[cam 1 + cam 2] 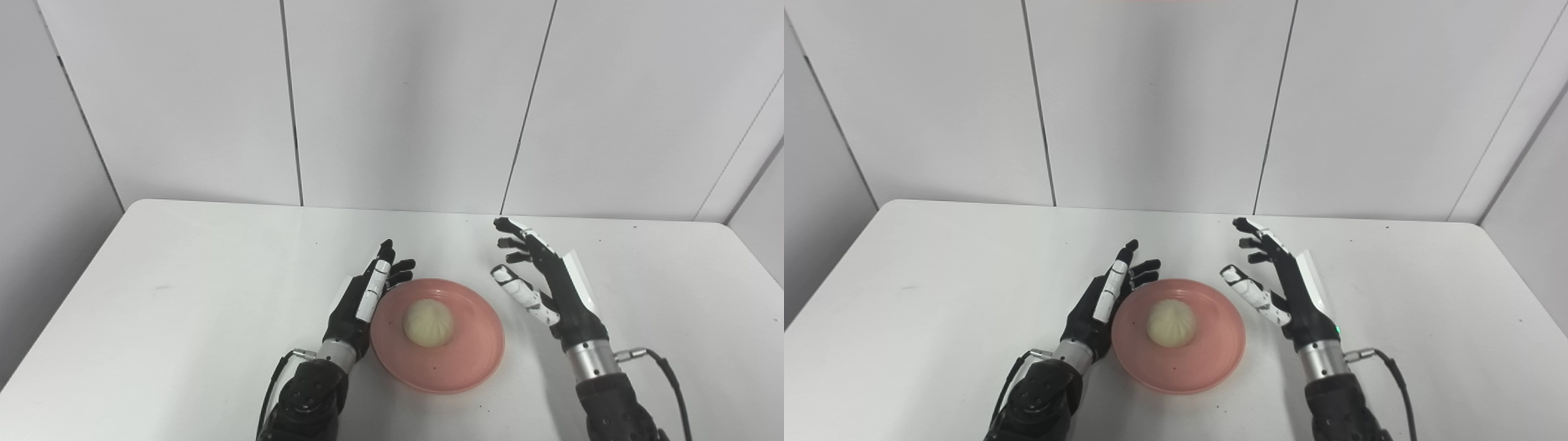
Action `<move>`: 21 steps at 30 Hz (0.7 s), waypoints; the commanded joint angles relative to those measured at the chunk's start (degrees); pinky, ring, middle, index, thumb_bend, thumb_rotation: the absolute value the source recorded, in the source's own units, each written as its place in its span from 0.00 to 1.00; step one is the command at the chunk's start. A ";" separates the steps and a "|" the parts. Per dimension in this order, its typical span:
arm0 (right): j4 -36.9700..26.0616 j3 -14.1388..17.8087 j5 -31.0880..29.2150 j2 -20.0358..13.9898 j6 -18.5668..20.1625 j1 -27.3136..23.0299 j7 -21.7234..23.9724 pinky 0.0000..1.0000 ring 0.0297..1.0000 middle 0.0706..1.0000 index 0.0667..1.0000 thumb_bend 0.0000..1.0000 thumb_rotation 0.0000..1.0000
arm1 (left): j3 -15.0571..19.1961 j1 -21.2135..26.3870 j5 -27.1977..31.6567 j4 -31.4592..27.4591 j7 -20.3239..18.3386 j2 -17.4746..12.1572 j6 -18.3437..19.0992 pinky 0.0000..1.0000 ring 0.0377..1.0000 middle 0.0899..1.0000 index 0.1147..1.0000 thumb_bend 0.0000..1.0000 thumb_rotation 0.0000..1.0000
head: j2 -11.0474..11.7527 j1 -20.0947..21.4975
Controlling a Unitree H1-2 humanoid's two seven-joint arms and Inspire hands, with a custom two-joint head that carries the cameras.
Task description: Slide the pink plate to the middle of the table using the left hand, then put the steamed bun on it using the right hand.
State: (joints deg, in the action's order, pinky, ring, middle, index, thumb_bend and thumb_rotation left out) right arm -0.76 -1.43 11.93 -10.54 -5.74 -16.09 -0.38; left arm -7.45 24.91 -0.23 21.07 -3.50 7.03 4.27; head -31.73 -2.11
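A pink plate [465, 361] lies on the white table near the front middle, with a pale steamed bun [428, 323] resting at its centre. My left hand [361, 303] stands on edge against the plate's left rim, fingers stretched out and holding nothing. To the right of the plate my right hand [545, 288] hovers open, fingers spread and slightly curled, a short gap away from the rim. Both views show the same layout, with the bun [1170, 323] on the plate [1206, 367].
The white table [184, 294] runs to a white panelled wall at the back. Its front edge lies under my forearms. Thin cables trail from both wrists. A few small dark specks dot the tabletop.
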 commanded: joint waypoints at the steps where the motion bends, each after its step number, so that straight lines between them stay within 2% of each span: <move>1: -1.27 2.25 -6.79 1.67 1.38 -1.09 0.89 0.77 0.80 0.84 0.81 0.75 0.95 | -0.20 -1.20 -0.22 -0.37 -0.72 -0.45 0.09 0.84 0.85 0.83 0.97 0.79 1.00 | -0.05 0.94; 3: -1.01 4.73 -13.03 4.33 5.50 -0.75 0.73 0.81 0.82 0.84 0.80 0.79 0.92 | 0.01 -1.89 -0.81 -1.53 0.09 -0.63 -0.90 0.85 0.87 0.86 0.99 0.78 1.00 | -0.06 1.91; 4: -0.72 5.83 -14.66 5.55 7.18 -0.66 0.11 0.84 0.84 0.86 0.80 0.79 0.93 | 0.28 -2.29 -1.00 -2.20 0.68 -0.57 -1.66 0.87 0.90 0.89 1.00 0.77 1.00 | -0.04 2.34; 6: 0.22 7.45 -15.95 7.46 8.59 -0.69 -1.41 0.89 0.89 0.90 0.83 0.74 0.95 | 0.85 -2.98 -1.53 -3.17 2.01 -0.50 -3.12 0.93 0.95 0.92 1.00 0.73 1.00 | -0.05 3.30; 8: 1.47 8.37 -16.66 8.74 9.21 -0.75 -2.43 0.90 0.90 0.91 0.83 0.73 0.95 | 1.33 -3.50 -1.80 -3.85 2.95 -0.65 -3.94 0.93 0.96 0.93 1.00 0.72 1.00 | -0.07 4.20; 9: 2.13 8.64 -16.86 9.23 9.44 -0.79 -2.83 0.94 0.94 0.95 0.86 0.72 0.98 | 1.62 -3.71 -1.84 -4.14 3.18 -0.73 -4.15 0.97 0.98 0.96 1.00 0.74 1.00 | -0.09 4.42; 13: 3.62 8.21 -16.50 10.73 9.82 -0.49 -3.53 1.00 0.98 0.99 0.90 0.71 1.00 | 1.87 -4.06 -3.33 -4.97 3.67 -1.49 -4.18 1.00 1.00 1.00 1.00 0.85 1.00 | -0.10 5.45; 21: 3.91 6.43 -15.08 12.52 10.01 0.07 -3.46 0.97 0.96 0.98 0.90 0.70 1.00 | 2.23 -4.17 -3.53 -5.40 2.93 -2.14 -3.80 1.00 1.00 1.00 1.00 0.88 1.00 | -0.03 7.05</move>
State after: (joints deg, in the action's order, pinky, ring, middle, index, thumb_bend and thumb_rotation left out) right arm 4.14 5.41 -3.37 1.69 4.09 -14.95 -3.73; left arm -5.82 20.66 -3.62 16.79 -0.83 5.80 0.78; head -31.73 4.92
